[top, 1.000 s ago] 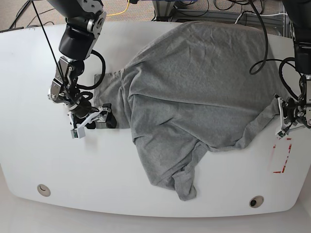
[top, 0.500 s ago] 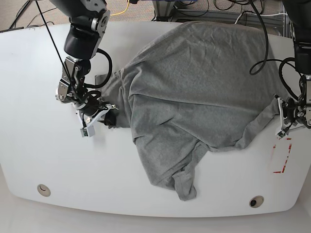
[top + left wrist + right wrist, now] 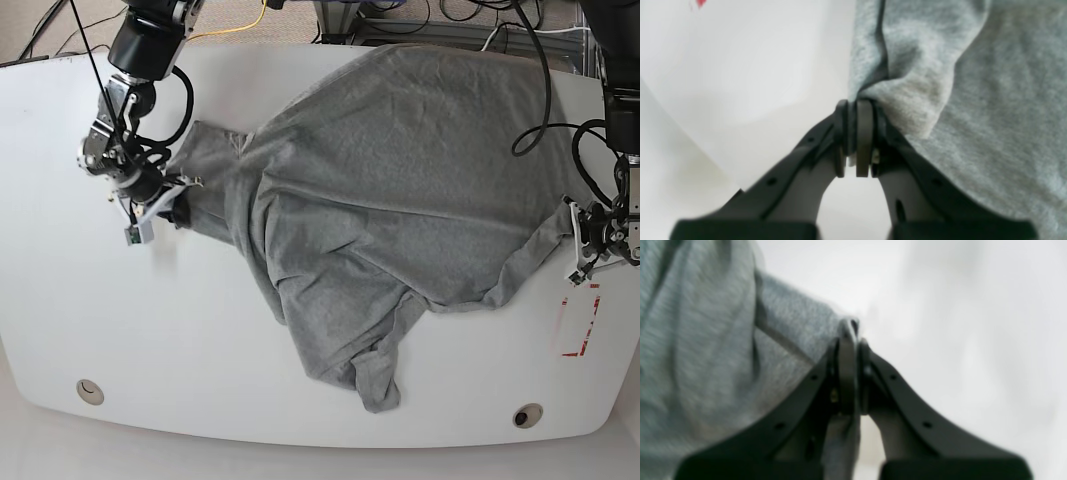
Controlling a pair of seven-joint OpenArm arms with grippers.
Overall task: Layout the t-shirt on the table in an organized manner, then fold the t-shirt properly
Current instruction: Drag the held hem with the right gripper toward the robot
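Fabric of the grey t-shirt (image 3: 400, 190) lay rumpled across the white table (image 3: 150, 340), one bunched end trailing toward the near edge. Left gripper (image 3: 855, 110) was clamped on a fold beside the red marking (image 3: 580, 318). Farther off, right gripper (image 3: 850, 343) pinched the opposite edge.

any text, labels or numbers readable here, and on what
No readable text in any view.
Heather-grey cotton t-shirt: plain grey side up, no lettering visible.
White smooth table: only a red dashed-rectangle marking, no words.
Small white part on the right gripper: too small to read.
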